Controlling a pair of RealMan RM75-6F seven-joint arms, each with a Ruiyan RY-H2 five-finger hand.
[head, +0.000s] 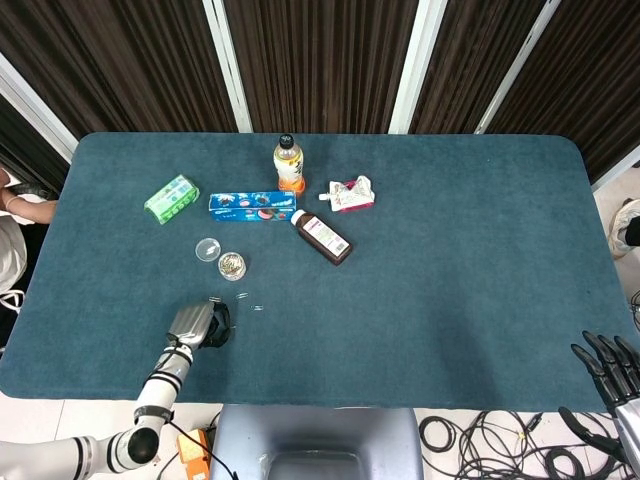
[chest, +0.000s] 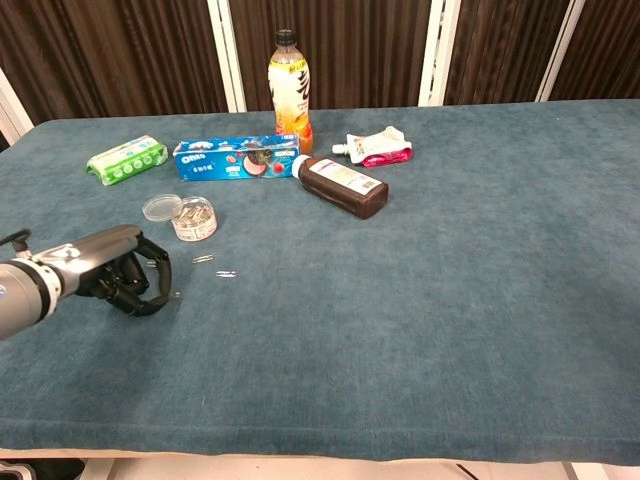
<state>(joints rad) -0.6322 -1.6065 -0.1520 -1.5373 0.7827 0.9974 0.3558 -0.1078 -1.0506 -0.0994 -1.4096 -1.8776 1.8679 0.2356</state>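
Fingers of the left hand (chest: 120, 278) curl down onto the table (chest: 420, 300), palm low, with a small clip held between them. Just beyond them to the right lie loose clips (chest: 215, 267), and past those a small jar (chest: 194, 218) with its lid (chest: 159, 207) beside it. Further off lie a green pack (chest: 126, 159), cookie box (chest: 236, 158), brown bottle (chest: 340, 186), juice bottle (chest: 288, 90) and pouch (chest: 376, 148). Right hand (head: 612, 375) hangs off the table's edge, fingers spread, holding nothing.
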